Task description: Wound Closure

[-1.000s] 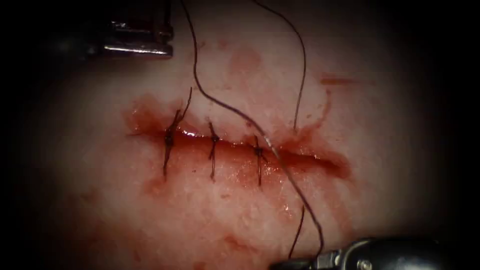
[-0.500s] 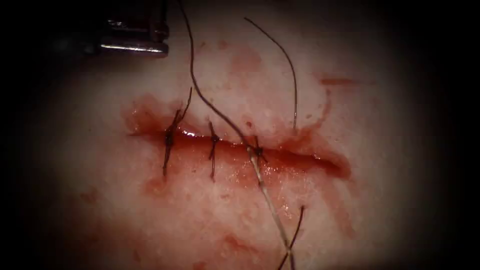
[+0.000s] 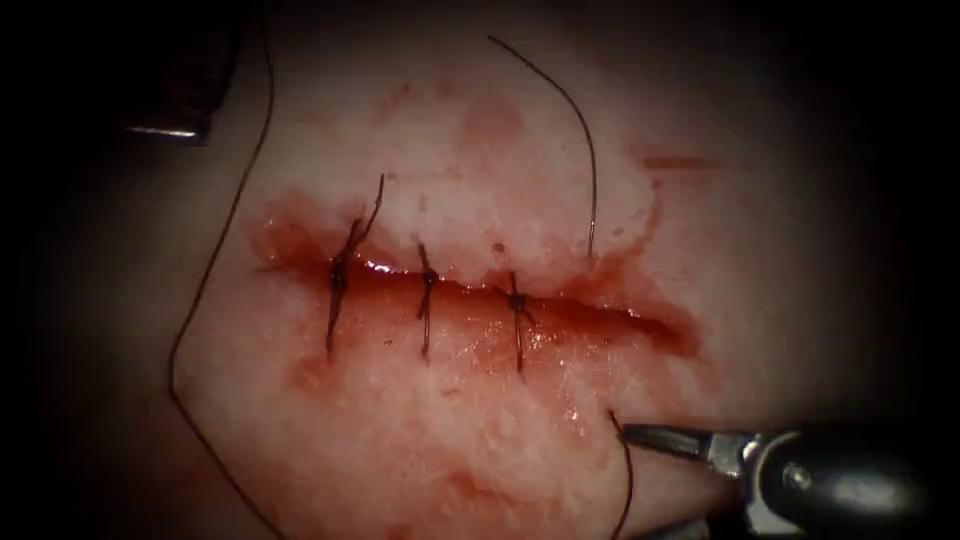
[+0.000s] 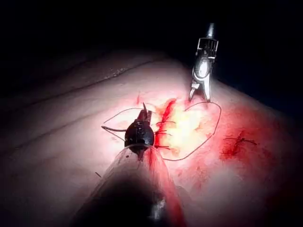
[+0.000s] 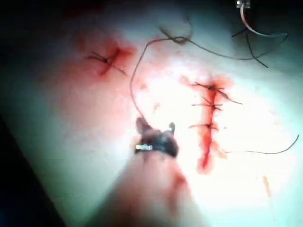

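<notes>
Tissue [image 3: 470, 450] carries a horizontal cut [image 3: 610, 320] across the centre of the endoscope frame, with red fluid [image 3: 290, 235] along its edges. Three stitches [image 3: 427, 295] cross the left and middle parts of the cut; its right end lies open. Thread [image 3: 585, 150] descends from the upper centre and enters the tissue just above the cut, right of the third stitch. It emerges below the cut at lower right and runs to the bottom edge. A second strand leaves the upper left, curves down the left side well apart from the cut, and reaches the bottom edge. Right tool [image 3: 655, 478] lies at lower right, jaws apart and holding nothing, its upper tip just beside the emerging thread. Left tool [image 3: 165, 125] sits at upper left, beside the second strand; it grips the needle. In the right wrist view a pale arc, the needle [image 5: 255, 31], hangs at the left tool, clear of the tissue.
</notes>
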`<control>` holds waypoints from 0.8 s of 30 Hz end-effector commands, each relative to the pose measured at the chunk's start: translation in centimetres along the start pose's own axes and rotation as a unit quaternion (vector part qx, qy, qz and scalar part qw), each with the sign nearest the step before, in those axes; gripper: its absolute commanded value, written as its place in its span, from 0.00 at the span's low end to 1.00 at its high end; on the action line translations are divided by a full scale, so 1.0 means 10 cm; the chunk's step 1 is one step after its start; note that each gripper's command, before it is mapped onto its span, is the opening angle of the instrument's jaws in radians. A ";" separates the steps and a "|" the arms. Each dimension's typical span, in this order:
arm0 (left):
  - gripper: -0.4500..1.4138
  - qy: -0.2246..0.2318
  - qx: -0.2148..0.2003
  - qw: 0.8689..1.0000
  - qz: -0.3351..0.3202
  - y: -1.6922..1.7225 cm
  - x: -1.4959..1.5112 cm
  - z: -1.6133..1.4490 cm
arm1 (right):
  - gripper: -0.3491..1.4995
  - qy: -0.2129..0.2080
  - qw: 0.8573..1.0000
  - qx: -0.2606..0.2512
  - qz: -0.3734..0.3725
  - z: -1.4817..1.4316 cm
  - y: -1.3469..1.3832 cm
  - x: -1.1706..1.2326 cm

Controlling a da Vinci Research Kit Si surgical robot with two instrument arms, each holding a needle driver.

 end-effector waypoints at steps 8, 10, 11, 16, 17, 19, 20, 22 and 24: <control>0.00 -0.002 -0.004 1.000 0.003 -0.003 -0.006 0.011 | 0.84 -0.031 0.999 -0.010 -0.034 0.022 -0.001 -0.016; 0.00 -0.002 -0.004 1.000 0.003 -0.003 -0.007 0.011 | 0.84 -0.033 0.999 -0.012 -0.036 0.028 0.001 -0.020; 0.00 -0.002 -0.004 1.000 0.003 -0.004 -0.008 0.011 | 0.84 -0.034 0.998 -0.015 -0.043 0.035 0.001 -0.023; 0.00 -0.003 -0.004 1.000 0.004 -0.003 -0.009 0.012 | 0.82 -0.042 0.998 -0.017 -0.054 0.044 -0.002 -0.023; 0.00 -0.003 -0.004 1.000 0.004 -0.003 -0.009 0.013 | 0.79 -0.042 0.997 -0.017 -0.059 0.045 -0.002 -0.022; 0.00 -0.005 -0.004 1.000 0.001 -0.003 -0.010 0.014 | 0.00 -0.040 0.997 -0.008 -0.061 0.041 -0.001 -0.019; 0.00 -0.005 -0.004 1.000 0.001 -0.003 -0.010 0.015 | 0.00 -0.040 0.997 0.005 -0.061 0.039 -0.002 -0.019; 0.00 -0.005 -0.003 1.000 0.002 -0.002 -0.010 0.016 | 0.00 -0.042 0.997 0.026 -0.061 0.032 -0.005 -0.015; 0.00 -0.005 -0.003 1.000 0.002 -0.002 -0.010 0.016 | 0.00 -0.044 0.997 0.030 -0.061 0.029 -0.006 -0.013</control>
